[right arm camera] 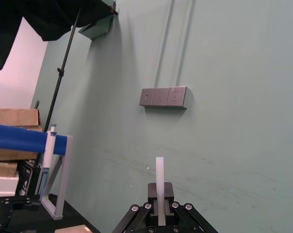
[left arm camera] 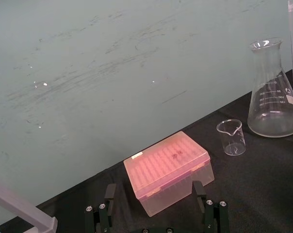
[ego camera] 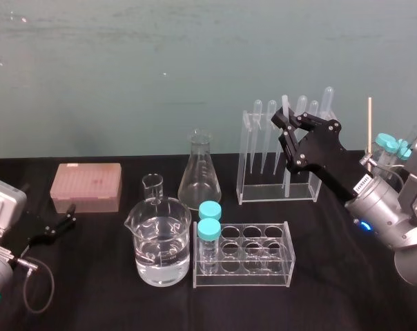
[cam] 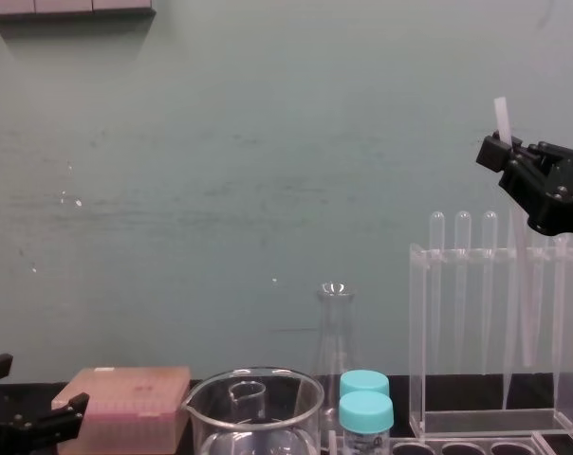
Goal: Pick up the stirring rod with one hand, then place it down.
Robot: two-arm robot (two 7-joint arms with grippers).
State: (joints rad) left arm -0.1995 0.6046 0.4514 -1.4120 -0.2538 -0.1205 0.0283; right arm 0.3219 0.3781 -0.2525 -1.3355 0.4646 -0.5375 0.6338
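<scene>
Near L: left gripper (ego camera: 69, 215) sat low over black table (ego camera: 91, 296), fingers spread wide, nothing betw. them, facing pink tip box (ego camera: 85, 187).

Near ctr: lg beaker (ego camera: 160, 241), part-filled w/ clear liquid. Just R of it stood low clear tube rack (ego camera: 264, 270) w/ 2 blue-capped vials (ego camera: 209, 221) at its L end.

Mid: small beaker (ego camera: 153, 187), empty, behind lg beaker. Conical flask (ego camera: 198, 172) stood just R of small beaker, tip box well L of both.

Far R: tall clear rack (ego camera: 277, 189) w/ bulb-topped pipettes (ego camera: 258, 134) standing in it.

Task item: stirring rod (cam: 501, 116), near upright w/ slight tilt, was clamped betw. fingers of right gripper (cam: 498, 152) close to its top end. 1 short length stuck out above fingers; lower length hung in front of tall rack. Lower end did not touch rack floor. Right gripper was held above rack-top height, arm reaching in from R.

Behind all: teal wall (ego camera: 125, 69).
</scene>
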